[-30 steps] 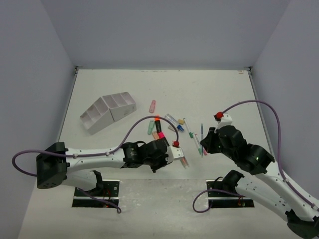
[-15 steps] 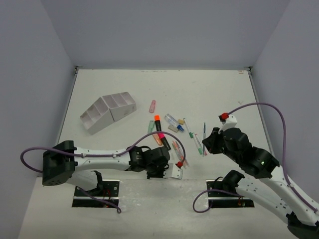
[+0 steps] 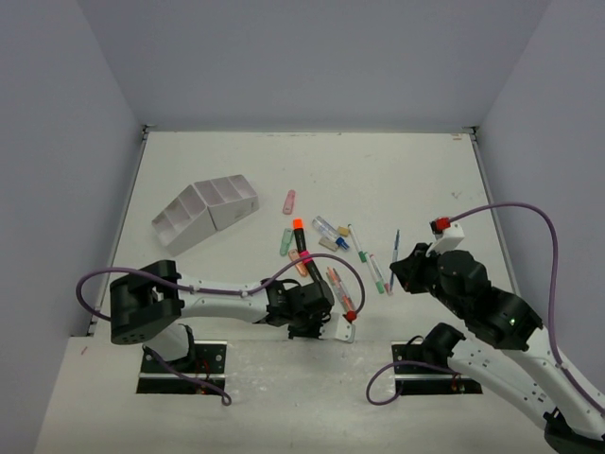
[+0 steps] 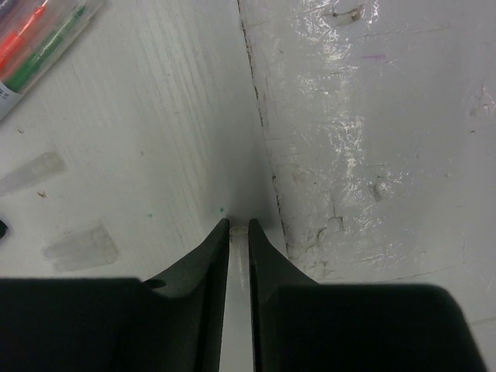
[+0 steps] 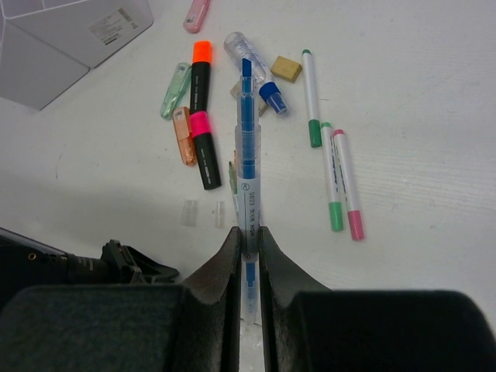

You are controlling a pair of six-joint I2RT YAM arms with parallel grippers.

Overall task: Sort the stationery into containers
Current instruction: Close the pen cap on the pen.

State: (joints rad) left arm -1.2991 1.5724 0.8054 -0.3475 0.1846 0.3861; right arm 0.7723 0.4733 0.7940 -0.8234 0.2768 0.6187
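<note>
Now, with the trays (image 3: 232, 214) at ten o'clock, the left gripper (image 4: 239, 226) sits near six, jaws almost together, while the right gripper (image 5: 248, 232), at four, clamps a blue pen (image 5: 248, 155), which probably needs carrying to a compartment next.

Bright even light, glare on table (image 4: 349, 116) (left wrist), left hand (image 4: 239, 226) sharp

stationery (image 3: 299, 235): scattered mid-table | blue pen (image 5: 248, 155): gripped in right tool (image 5: 248, 231) | containers (image 3: 227, 210): white, far-left, possibly tilted
</note>
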